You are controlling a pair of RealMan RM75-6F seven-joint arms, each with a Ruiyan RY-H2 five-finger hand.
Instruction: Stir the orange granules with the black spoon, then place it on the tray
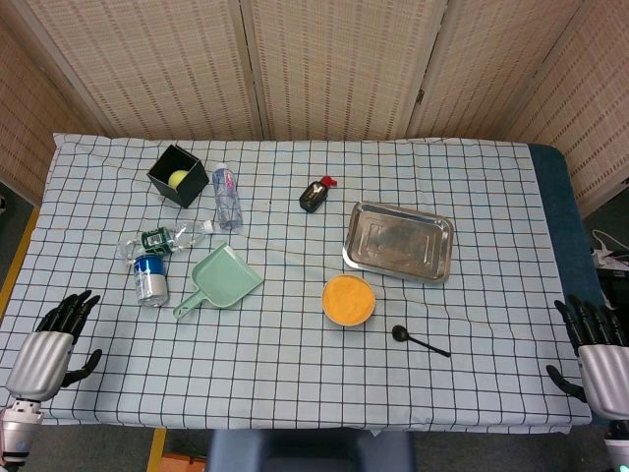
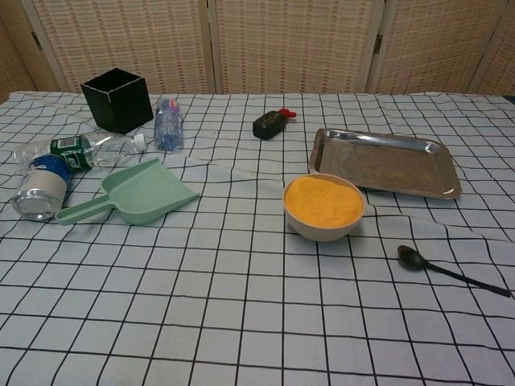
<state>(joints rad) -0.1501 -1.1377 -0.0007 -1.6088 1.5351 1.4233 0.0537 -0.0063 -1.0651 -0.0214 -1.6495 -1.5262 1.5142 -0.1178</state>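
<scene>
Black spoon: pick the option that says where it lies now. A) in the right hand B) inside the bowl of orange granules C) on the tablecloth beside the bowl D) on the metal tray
C: the black spoon lies flat on the checked tablecloth, apart from the bowl of orange granules and the metal tray; neither hand touches it.

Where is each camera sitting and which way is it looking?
Head view: high above the near table edge, looking steeply down; left hand and right hand show at the bottom corners, both holding nothing.
Chest view: lower at the near edge, looking across the table toward the wicker screens; no part of the robot shows.
Shared: bowl of orange granules, black spoon, metal tray, green scoop.
</scene>
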